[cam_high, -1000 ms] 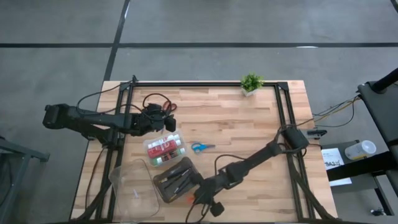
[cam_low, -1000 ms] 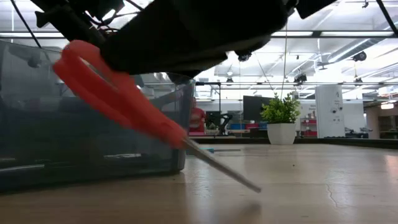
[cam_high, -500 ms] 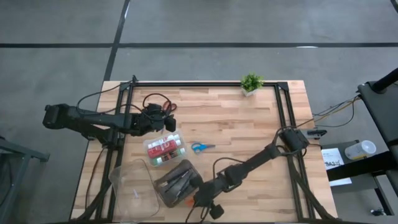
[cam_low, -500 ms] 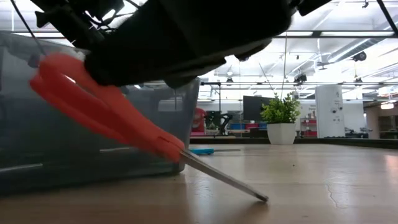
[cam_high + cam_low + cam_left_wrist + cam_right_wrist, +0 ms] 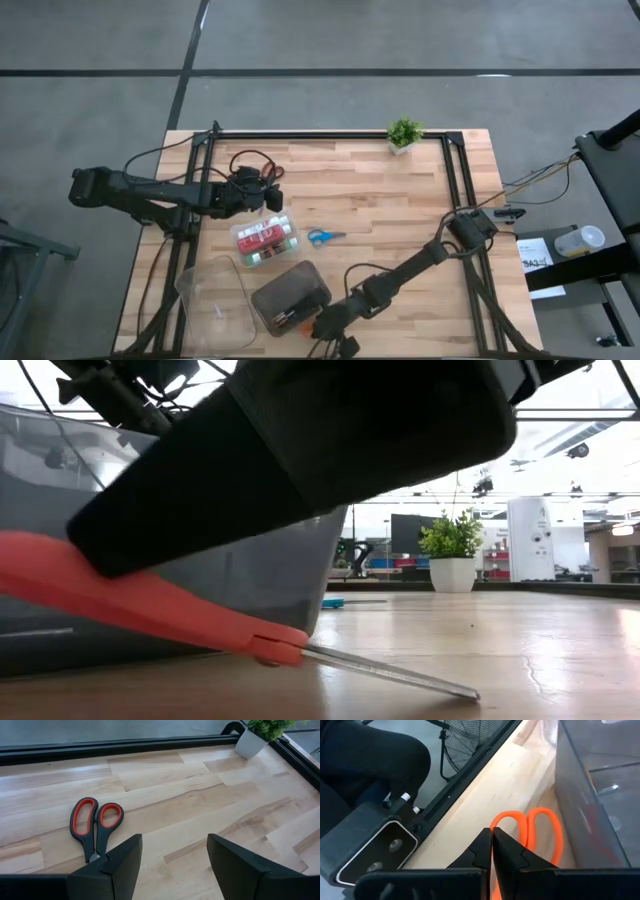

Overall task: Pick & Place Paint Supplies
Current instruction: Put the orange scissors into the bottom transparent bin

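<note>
My right gripper [image 5: 492,845] is shut on the orange-handled scissors [image 5: 150,605] near the table's near edge. The scissors sit just outside the wall of the dark grey case [image 5: 290,295], with their loops [image 5: 540,827] beside that wall. My left gripper [image 5: 172,865] hangs open at the far left over bare wood. Beyond its fingers, the red-and-black scissors [image 5: 95,827] lie flat on the table. The blue scissors [image 5: 322,237] lie flat at mid-table. The paint tubes lie in a clear box [image 5: 265,240]. A few brush handles can be made out inside the dark grey case. My right gripper pinches the orange scissors' handle [image 5: 180,610] between its two fingers, just behind the loops. The fingers slant down from the table's right toward its near left and lie along the scissors. The scissors are tilted, loops raised, with the blade tip [image 5: 465,693] on the table.
A second, larger clear box [image 5: 213,300] stands left of the dark case near the front edge. A small potted plant [image 5: 404,132] stands at the far edge. Black frame rails [image 5: 452,180] run along the table's sides. Bare wood lies in the middle and on the right.
My right gripper has sunk toward the table's near-left corner with the orange scissors, staying shut. The scissors have come down and tipped flatter. Their blade tip, which was clear of the wood a second ago, now lies on it.
</note>
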### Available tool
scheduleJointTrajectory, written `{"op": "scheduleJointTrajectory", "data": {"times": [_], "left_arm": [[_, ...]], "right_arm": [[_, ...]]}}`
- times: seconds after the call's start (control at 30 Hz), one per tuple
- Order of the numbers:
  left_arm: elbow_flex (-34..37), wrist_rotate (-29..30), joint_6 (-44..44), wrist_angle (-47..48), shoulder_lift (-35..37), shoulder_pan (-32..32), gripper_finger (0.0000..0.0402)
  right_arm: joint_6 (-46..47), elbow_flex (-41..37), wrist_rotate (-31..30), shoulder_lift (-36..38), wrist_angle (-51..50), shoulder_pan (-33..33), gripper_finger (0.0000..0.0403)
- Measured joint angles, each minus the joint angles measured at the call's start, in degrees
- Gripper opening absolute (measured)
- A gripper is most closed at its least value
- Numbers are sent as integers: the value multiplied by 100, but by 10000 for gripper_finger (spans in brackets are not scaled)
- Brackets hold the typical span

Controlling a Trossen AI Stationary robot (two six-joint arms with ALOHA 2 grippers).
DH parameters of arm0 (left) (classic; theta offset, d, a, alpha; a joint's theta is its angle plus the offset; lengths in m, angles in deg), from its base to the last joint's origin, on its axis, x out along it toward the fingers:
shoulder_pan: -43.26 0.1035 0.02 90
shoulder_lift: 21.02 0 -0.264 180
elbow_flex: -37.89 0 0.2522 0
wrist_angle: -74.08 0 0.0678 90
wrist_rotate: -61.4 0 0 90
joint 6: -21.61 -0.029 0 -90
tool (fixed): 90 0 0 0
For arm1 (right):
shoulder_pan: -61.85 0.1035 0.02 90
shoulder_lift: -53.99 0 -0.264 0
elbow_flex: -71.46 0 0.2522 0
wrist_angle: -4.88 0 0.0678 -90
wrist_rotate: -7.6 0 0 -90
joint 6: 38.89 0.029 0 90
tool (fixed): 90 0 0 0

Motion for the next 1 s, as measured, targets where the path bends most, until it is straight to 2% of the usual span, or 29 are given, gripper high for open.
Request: {"op": "scheduleJointTrajectory", "data": {"times": [0.37,0.6,0.8,1.0], "left_arm": [[0,0,1,-1,0,-1,232],[0,0,0,0,-1,1,232],[0,2,1,0,1,-2,232],[0,0,-1,0,0,-1,232]], "right_arm": [[-370,-2,-193,181,-8,4,8],[-544,-2,-892,221,-52,122,8],[-815,-4,-1824,221,-204,495,8],[-769,-4,-2232,228,-263,581,8]]}}
